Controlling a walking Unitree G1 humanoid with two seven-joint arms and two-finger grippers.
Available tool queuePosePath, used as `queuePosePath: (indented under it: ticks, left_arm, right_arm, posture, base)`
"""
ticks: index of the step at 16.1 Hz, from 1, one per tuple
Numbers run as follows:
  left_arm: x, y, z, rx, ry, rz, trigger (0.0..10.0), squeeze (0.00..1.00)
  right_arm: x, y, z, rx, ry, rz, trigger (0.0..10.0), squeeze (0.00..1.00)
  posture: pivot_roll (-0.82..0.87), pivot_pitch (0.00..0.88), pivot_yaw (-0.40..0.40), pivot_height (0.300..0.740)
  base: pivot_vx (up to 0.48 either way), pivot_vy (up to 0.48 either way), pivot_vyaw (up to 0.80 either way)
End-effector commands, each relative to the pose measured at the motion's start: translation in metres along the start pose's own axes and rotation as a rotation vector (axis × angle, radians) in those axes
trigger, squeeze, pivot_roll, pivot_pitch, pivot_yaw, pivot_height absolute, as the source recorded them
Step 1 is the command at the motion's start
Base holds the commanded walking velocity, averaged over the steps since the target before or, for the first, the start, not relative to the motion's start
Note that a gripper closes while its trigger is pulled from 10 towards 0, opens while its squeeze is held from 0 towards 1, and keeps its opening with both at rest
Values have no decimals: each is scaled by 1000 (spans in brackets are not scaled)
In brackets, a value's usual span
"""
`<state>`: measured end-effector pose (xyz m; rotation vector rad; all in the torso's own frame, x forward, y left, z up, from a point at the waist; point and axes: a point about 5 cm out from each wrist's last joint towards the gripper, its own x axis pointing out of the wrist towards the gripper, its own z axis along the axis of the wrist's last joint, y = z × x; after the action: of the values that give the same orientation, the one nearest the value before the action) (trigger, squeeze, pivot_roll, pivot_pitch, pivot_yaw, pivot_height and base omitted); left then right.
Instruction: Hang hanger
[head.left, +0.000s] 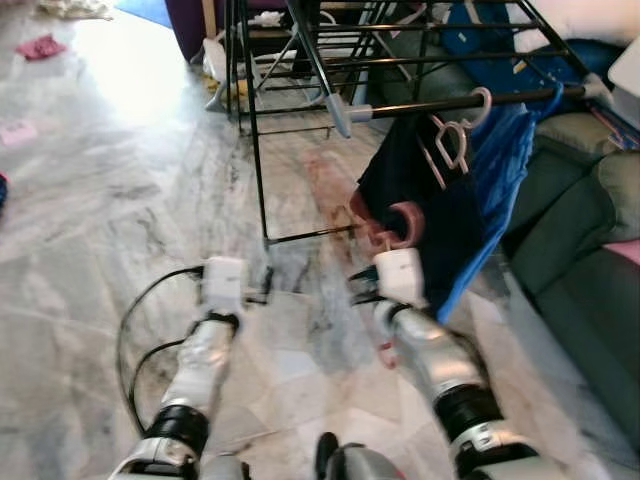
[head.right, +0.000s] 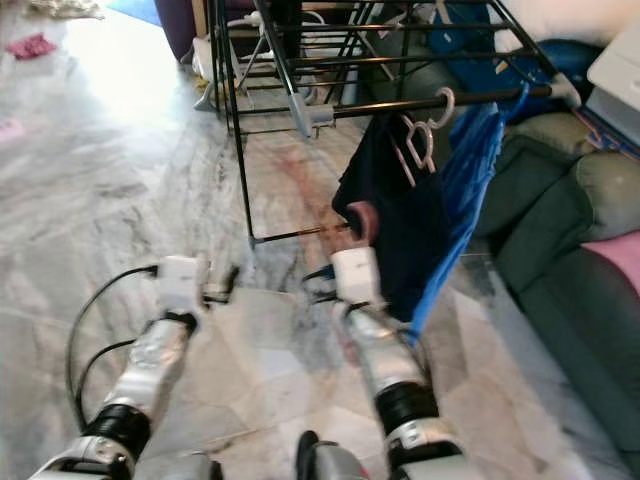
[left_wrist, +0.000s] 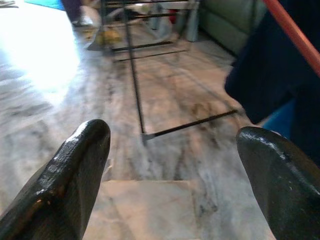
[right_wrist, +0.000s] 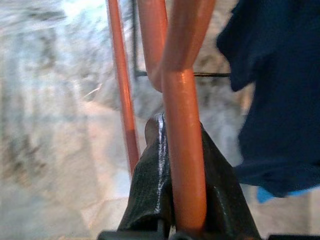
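My right gripper (head.left: 383, 243) is shut on a salmon-pink plastic hanger (head.left: 404, 224). Its hook curls up just above the wrist, in front of a dark navy garment (head.left: 410, 175). Up close, the hanger's stem (right_wrist: 184, 165) runs between the black fingers (right_wrist: 147, 192). Farther off, a black drying rack (head.left: 255, 150) has a top rail (head.left: 450, 100) that carries pale pink hangers (head.left: 455, 135), the navy garment and a blue cloth (head.left: 505, 165). My left gripper (head.left: 257, 289) is low over the marble floor, open, and its fingers (left_wrist: 75, 175) have nothing between them.
A green sofa (head.left: 590, 240) runs along the right side, close to the rack. The rack's foot bar (head.left: 310, 236) lies on the floor just ahead of my grippers. Pink cloths (head.left: 40, 46) lie far left. A black cable (head.left: 135, 320) loops off my left arm.
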<state>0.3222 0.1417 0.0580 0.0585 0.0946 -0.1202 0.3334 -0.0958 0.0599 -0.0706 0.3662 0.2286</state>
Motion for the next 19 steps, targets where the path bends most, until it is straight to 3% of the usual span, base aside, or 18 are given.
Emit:
queuePosePath:
  ticks: [1, 6, 12, 17, 19]
  left_arm:
    - [-2, -7, -3, -18, 13, -19, 10000, 0]
    - [-7, -1, -12, -46, 53, 13, 10000, 0]
    - [-5, -3, -10, -63, 54, 16, 10000, 0]
    - [-4, -3, -10, -68, 56, 21, 10000, 0]
    - [-4, 0, -9, -62, 52, 48, 10000, 0]
  right_arm:
    - [-2, -14, -1, 8, -5, -50, 10000, 0]
    - [-6, -17, -14, 37, 28, -66, 10000, 0]
    - [-6, -9, -9, 14, -1, 4, 10000, 0]
    - [-5, -9, -6, 13, -9, 19, 10000, 0]
    - [-6, -4, -6, 19, -15, 54, 10000, 0]
  posture:
    - [83, 193, -92, 740]
    - [90, 194, -91, 740]
    - [82, 189, -94, 740]
    - [81, 187, -95, 740]
    - [80, 185, -93, 740]
  base:
    - [0, 0, 0]
    - [0, 0, -480]
    - [0, -396, 0]
    - [0, -434, 595]
    - [0, 0, 0]
